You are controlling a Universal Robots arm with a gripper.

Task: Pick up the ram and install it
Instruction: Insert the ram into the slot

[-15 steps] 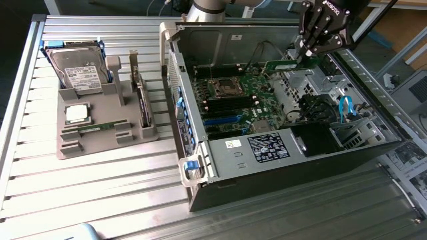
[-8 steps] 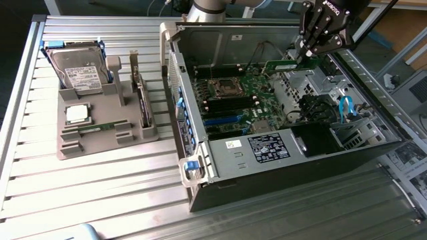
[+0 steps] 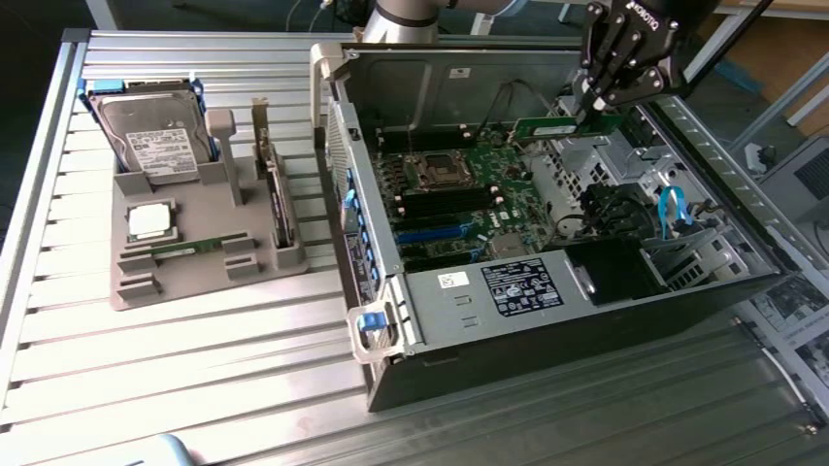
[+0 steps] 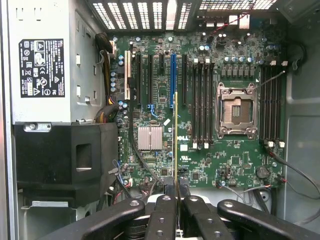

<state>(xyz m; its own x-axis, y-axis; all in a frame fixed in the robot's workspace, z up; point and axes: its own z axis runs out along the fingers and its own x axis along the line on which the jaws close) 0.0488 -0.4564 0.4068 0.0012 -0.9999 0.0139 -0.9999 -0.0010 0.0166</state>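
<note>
Ribbed metal tabletop (image 3: 194, 369); dark floor (image 3: 14, 146) past exterior view's left edge.

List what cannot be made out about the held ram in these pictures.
Wrist view: the ram shows edge-on, so its chips are hidden.
Exterior view: the tool covers one end of the ram.
Either view: which slot it hangs over cannot be told.

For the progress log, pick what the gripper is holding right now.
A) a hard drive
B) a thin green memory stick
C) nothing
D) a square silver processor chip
B: the gripper is shut on a thin green memory stick above the open computer case, while the hard drive and the processor chip sit in the gray tray.
</note>
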